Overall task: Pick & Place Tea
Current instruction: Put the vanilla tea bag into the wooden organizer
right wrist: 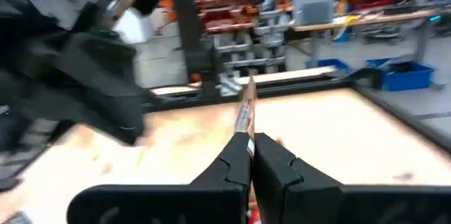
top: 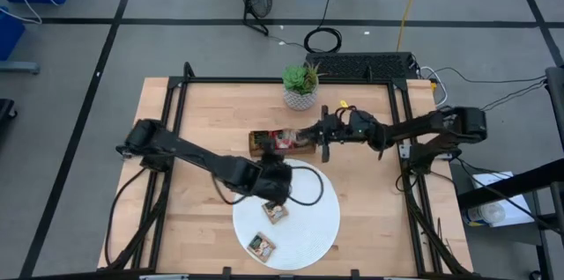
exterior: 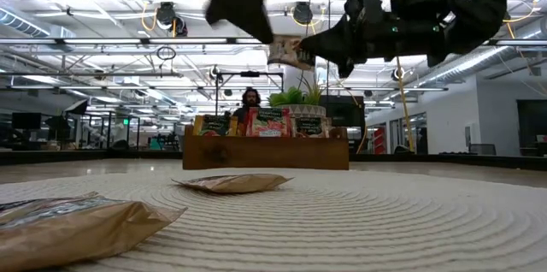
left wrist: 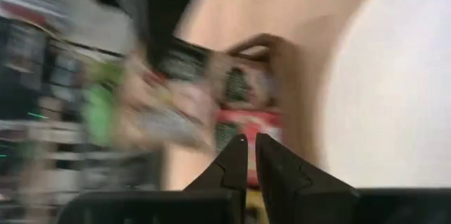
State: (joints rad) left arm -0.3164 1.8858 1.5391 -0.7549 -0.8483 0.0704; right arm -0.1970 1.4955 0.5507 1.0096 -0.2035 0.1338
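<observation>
Wooden desk (top: pixel 203 121) inside a black frame, grey floor around it. White plate (top: pixel 313 227) at 6 o'clock carries two tan sachets (top: pixel 278 213), lying apart; the low view shows them flat on the ridged plate. Wooden tray (top: pixel 257 143) at desk centre holds upright sachets (exterior: pixel 268 122), red and green-printed. Potted succulent (top: pixel 300 84) stands at 12 o'clock, just beyond the tray.

Left tool (top: pixel 280 183), between tray and plate at the plate's 12 o'clock rim, has its fingers (left wrist: pixel 236 164) almost touching; the wrist view is blurred, and whether a sachet sits between them cannot be told.

Right tool (top: pixel 322 135), over the tray's 3 o'clock end, is clamped on one thin sachet (right wrist: pixel 244 115), seen edge-on, raised above the tray in the low view (exterior: pixel 289 52). Left arm hides part of the plate's rim.
</observation>
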